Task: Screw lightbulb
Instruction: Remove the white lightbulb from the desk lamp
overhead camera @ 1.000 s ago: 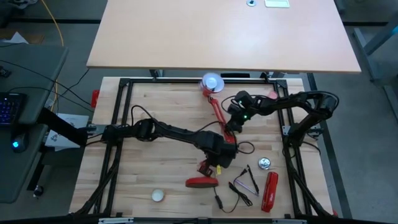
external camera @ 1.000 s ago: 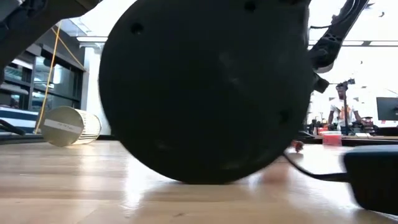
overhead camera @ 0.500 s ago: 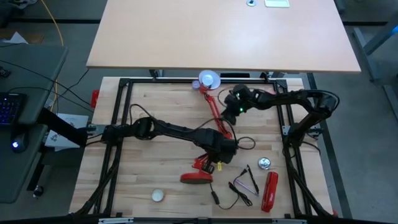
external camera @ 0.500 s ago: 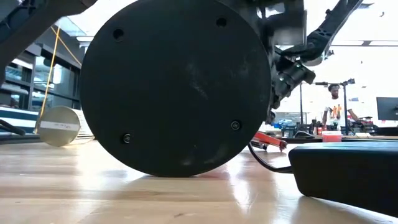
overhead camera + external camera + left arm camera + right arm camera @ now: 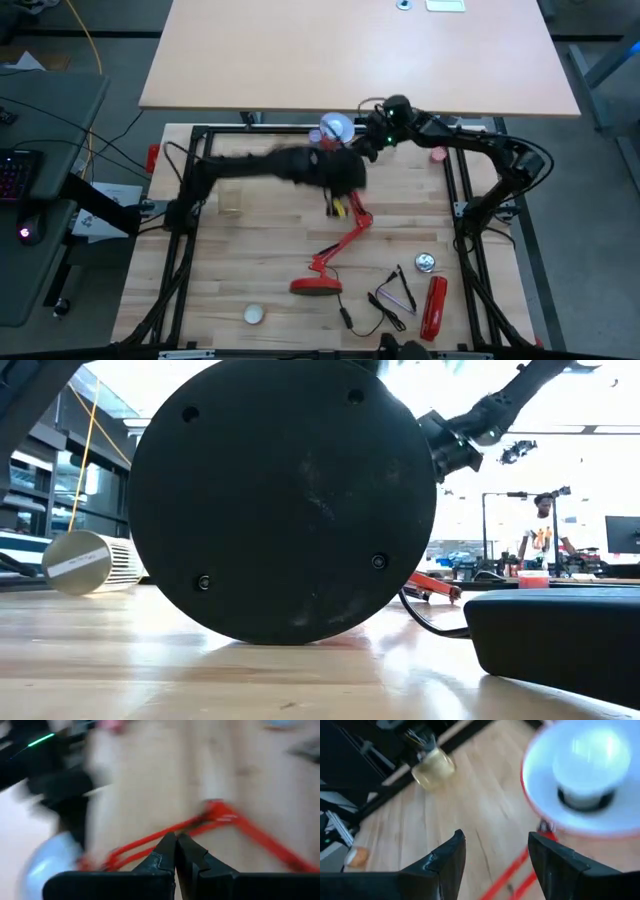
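Small white pear-shaped lightbulb (image 5: pixel 590 764) is sitting inside red lamp shade (image 5: pixel 532 795); right gripper (image 5: pixel 496 851) is hovering released, left gripper (image 5: pixel 176 851) clenched empty. Lamp is lying on its side.

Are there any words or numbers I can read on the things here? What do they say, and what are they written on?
No text can be read anywhere.
The cylinder lying on the table has a white label strip, but its print is too small to read.
The red lamp, the lightbulb in the lamp's shade and the red tool show no readable lettering.
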You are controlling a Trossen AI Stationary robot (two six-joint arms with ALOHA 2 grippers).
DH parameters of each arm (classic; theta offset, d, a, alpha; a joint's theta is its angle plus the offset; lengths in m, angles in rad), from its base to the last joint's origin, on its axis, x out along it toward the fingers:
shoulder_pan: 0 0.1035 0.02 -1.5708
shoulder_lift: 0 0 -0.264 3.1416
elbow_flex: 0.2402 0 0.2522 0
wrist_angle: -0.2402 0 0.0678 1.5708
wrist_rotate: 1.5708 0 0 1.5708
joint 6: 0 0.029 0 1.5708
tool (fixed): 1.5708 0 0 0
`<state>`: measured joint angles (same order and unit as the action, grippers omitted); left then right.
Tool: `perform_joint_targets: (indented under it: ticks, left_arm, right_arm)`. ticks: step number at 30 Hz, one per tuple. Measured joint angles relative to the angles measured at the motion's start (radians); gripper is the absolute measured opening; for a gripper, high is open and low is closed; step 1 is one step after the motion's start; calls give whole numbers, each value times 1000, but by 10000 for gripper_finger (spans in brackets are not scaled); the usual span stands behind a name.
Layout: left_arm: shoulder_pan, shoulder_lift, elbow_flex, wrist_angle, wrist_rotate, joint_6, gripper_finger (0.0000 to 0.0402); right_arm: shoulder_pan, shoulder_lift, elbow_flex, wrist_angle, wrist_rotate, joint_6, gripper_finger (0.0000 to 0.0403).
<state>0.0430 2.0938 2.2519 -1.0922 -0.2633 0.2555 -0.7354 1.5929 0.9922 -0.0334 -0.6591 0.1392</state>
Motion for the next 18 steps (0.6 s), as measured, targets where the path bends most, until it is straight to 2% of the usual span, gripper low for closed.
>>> perform_joint_targets:
  ticks: [3, 6, 10, 14, 18]
  left_arm:
    - [114, -73, -1, -17, -12, -37, 0]
    - [241, -134, 1, 9, 20, -45, 0]
    - [402, -152, 1, 90, 178, -40, 0]
    - [533, -124, -26, 183, 346, -53, 0]
    - [617, -77, -140, 263, 420, -67, 1]
  right_arm:
    - [-4, 0, 73, -38, 0, -5, 208]
    - [-4, -1, 132, -38, 14, 70, 208]
    - [-4, -1, 185, -38, 11, 153, 208]
    - [-4, -1, 201, -63, 20, 87, 208]
    - [-4, 3, 202, -105, 167, 20, 208]
